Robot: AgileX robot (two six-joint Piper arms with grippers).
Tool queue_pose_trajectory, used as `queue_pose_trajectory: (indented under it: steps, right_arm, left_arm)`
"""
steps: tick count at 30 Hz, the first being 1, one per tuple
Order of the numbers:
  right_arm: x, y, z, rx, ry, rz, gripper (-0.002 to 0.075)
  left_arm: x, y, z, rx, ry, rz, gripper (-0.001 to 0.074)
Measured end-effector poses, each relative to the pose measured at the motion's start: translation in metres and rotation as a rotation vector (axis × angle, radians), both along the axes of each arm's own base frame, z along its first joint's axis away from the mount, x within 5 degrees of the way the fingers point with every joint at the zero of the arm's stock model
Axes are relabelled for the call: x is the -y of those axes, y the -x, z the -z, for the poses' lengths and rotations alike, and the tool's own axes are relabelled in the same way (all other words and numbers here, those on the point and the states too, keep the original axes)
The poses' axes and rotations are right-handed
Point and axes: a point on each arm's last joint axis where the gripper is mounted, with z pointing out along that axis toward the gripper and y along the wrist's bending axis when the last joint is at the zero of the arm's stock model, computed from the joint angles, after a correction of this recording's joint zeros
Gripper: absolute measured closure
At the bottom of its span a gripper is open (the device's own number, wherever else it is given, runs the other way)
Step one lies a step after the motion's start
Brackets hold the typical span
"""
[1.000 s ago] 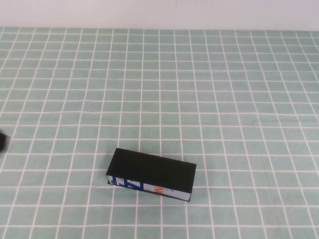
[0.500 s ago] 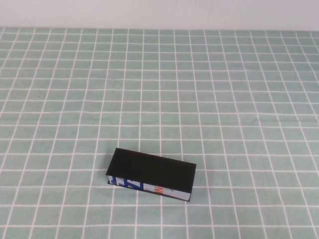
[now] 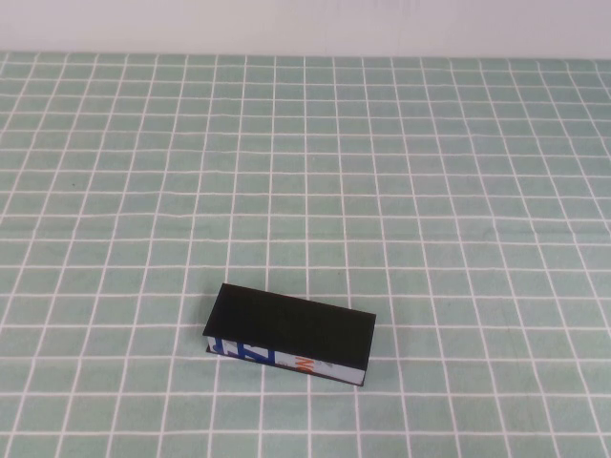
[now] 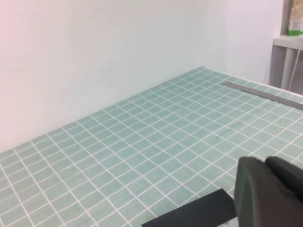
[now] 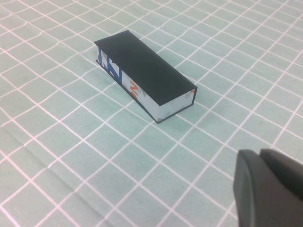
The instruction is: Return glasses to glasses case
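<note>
High view shows the glasses case [image 3: 290,333] lying shut on the green checked tablecloth [image 3: 430,191], toward the near edge and a little to the robot's left of centre, its flat black lid on top and its white, blue and orange printed side facing the robot. The glasses themselves show in none of the 3 views. Neither arm appears from above. Right wrist view has the right gripper [image 5: 268,188] as a dark shape above the cloth, apart from the case [image 5: 144,73]. Left wrist view has the left gripper [image 4: 268,191] hanging high above the cloth. Both grippers' fingers are clenched, holding nothing.
</note>
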Motion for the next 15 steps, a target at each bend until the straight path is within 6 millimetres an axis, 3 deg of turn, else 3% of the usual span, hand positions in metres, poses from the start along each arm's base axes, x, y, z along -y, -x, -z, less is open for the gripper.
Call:
queue_pose_trajectory:
  steps: [9, 15]
  right_arm:
    - [0.000, 0.000, 0.000, -0.002, -0.002, -0.001, 0.0737]
    - [0.000, 0.000, 0.000, -0.003, -0.004, -0.001, 0.0737]
  left_arm:
    - [0.001, -0.001, 0.002, -0.007, 0.000, 0.001, 0.0737]
    - [-0.002, -0.019, 0.033, 0.073, -0.042, -0.101, 0.0737]
